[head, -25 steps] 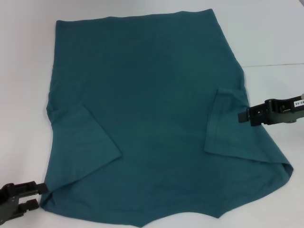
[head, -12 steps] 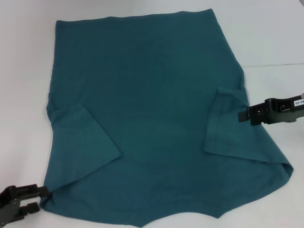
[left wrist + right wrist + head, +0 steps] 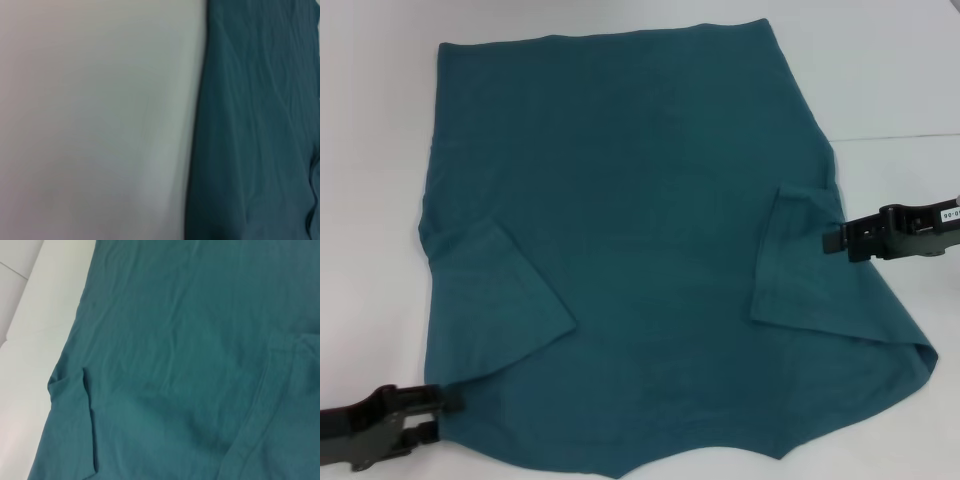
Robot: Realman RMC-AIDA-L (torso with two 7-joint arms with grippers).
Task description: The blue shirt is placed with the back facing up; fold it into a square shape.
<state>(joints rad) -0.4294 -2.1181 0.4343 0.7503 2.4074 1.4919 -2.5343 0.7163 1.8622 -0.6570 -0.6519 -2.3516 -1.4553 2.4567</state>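
The blue shirt (image 3: 640,200) lies spread on the white table with its plain side up. Both sleeves are folded inward, the left sleeve (image 3: 495,300) and the right sleeve (image 3: 795,260). My left gripper (image 3: 445,415) is at the shirt's near-left corner, open, its upper finger reaching over the cloth edge. My right gripper (image 3: 830,241) sits at the shirt's right edge beside the folded right sleeve. The left wrist view shows the blue shirt (image 3: 260,125) edge beside bare table. The right wrist view is filled by the blue shirt (image 3: 190,340) with a sleeve fold.
The white table (image 3: 370,150) surrounds the shirt on the left, right and far side. A seam line in the table (image 3: 900,135) runs out from the shirt at the right. The shirt's neck edge reaches the bottom of the head view.
My left gripper has slid to the right, from beside the shirt's near-left corner to over its edge. The right gripper has barely shifted. The shirt lies as before except for its near-left corner, which has been pushed inward.
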